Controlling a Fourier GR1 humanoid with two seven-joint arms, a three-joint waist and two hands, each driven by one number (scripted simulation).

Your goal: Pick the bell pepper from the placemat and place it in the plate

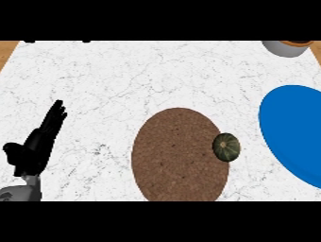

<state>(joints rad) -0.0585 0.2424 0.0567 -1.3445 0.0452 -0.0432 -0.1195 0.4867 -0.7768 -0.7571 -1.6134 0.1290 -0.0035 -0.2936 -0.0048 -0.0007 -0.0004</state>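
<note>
Bell pepper (226, 146), dark green and ribbed, sits at the right edge of the round brown placemat (181, 156), partly overhanging it toward the blue plate (299, 137), which lies near the counter's (122, 75) right edge, just beside but apart from the pepper. Left hand (41, 142) rests near the counter's left edge, fingers straight and holding nothing. Right hand is out of view. The pick looks not yet begun; the short gap favours a right-side reach.
</note>
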